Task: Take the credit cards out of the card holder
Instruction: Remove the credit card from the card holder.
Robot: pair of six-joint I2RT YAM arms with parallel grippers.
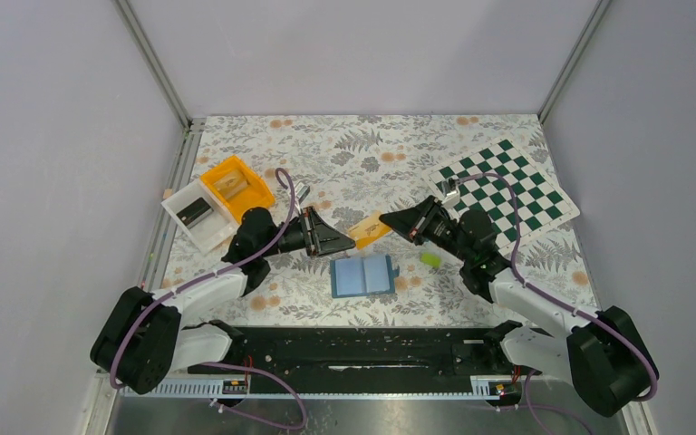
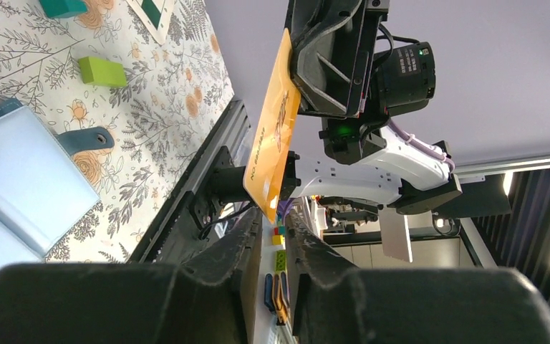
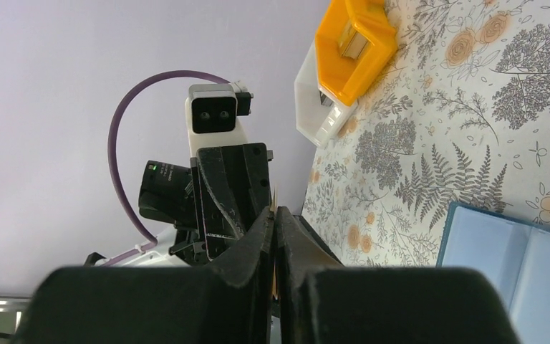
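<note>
While the right claw (image 3: 275, 223) pinches the orange card (image 2: 272, 143), the left claw (image 2: 275, 240) gapes narrowly; card's tip between.

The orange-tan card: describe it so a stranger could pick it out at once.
On the floral tablecloth, find the open blue bifold wallet in the middle. Just beyond it, the thin orange-tan rectangular card is held off the cloth, pinched by the right gripper, while the lime-green block lies on the cloth.
</note>
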